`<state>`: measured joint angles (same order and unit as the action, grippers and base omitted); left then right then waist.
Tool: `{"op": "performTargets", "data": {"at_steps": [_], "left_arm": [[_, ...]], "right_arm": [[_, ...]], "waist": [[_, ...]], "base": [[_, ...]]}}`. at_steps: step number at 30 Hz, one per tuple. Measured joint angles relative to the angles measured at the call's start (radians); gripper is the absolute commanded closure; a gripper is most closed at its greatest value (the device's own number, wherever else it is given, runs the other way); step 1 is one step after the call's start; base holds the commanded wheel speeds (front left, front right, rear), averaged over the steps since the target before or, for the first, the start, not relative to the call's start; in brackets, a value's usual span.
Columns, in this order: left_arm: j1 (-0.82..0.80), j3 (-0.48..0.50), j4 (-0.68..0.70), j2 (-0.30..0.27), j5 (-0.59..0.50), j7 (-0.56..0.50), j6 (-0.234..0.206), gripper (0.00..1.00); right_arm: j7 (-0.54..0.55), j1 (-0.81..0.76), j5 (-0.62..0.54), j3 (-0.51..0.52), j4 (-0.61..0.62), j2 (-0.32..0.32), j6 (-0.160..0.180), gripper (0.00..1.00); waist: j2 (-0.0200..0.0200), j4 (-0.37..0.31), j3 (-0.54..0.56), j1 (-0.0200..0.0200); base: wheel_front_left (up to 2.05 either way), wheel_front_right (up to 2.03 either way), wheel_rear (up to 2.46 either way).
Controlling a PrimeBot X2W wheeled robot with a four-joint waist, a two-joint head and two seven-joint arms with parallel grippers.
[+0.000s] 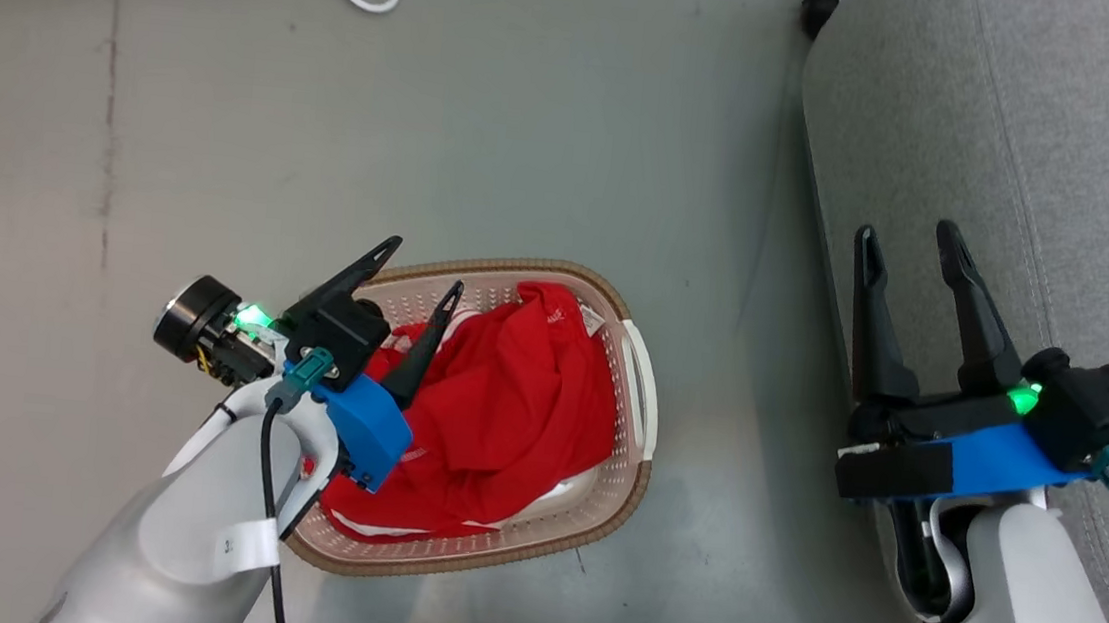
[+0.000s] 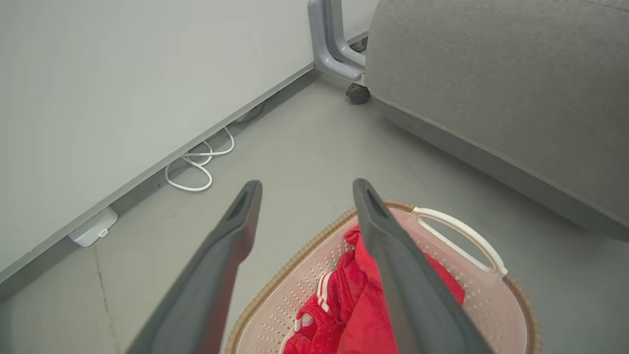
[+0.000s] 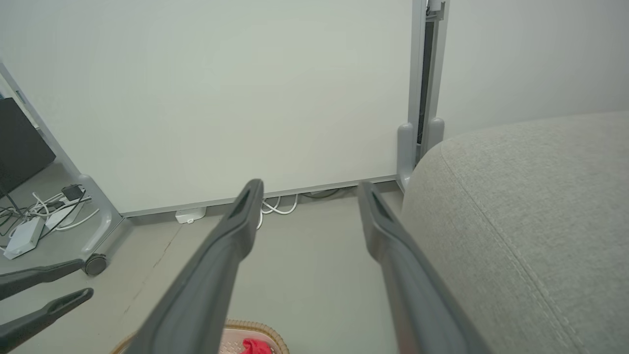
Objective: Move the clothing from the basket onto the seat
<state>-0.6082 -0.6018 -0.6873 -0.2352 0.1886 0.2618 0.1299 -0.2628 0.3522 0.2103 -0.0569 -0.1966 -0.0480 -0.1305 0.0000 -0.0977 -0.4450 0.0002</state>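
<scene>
Clothing (image 1: 507, 398), a bright red soft fabric garment with white stripes, lies crumpled inside the oval cream-white perforated plastic basket (image 1: 476, 295) with a brown woven-look rim. The left gripper (image 1: 423, 265) hovers over the basket's left end, fingers spread, holding nothing. The right gripper (image 1: 908, 232) is well right of the basket, at the edge of the large light grey fabric seat (image 1: 1031, 142), fingers spread and empty
</scene>
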Motion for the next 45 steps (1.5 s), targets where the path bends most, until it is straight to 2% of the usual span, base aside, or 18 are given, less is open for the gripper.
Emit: {"op": "performTargets", "data": {"at_steps": [10, 27, 33, 45], "left_arm": [[-0.158, -0.229, -0.173, -0.028, 0.074, 0.000, 0.000, 0.00], [-0.365, -0.606, -0.402, -0.028, 0.236, -0.001, 0.000, 0.00], [-0.399, -0.666, -0.432, -0.050, 0.272, -0.014, 0.000, 0.00], [-0.461, -0.677, -0.451, -0.077, 0.246, -0.106, 0.000, 0.00]], "right_arm": [[0.000, 0.089, 0.018, -0.027, 0.031, 0.000, 0.000, 0.00], [0.000, 0.155, 0.002, -0.036, 0.084, -0.001, 0.000, 0.00], [0.000, 0.163, 0.002, -0.040, 0.107, -0.001, 0.000, 0.00], [0.000, 0.176, 0.004, -0.044, 0.157, -0.001, 0.000, 0.00]], "waist": [[0.0000, -0.044, -0.165, 0.0000], [0.0000, -0.094, -0.399, 0.0000], [-0.0001, -0.105, -0.455, 0.0000], [0.0000, -0.123, -0.584, 0.0000]], "base": [[0.00, 0.00, 0.00], [0.00, 0.00, 0.00], [0.00, 0.00, 0.00], [0.00, 0.00, 0.00]]}}
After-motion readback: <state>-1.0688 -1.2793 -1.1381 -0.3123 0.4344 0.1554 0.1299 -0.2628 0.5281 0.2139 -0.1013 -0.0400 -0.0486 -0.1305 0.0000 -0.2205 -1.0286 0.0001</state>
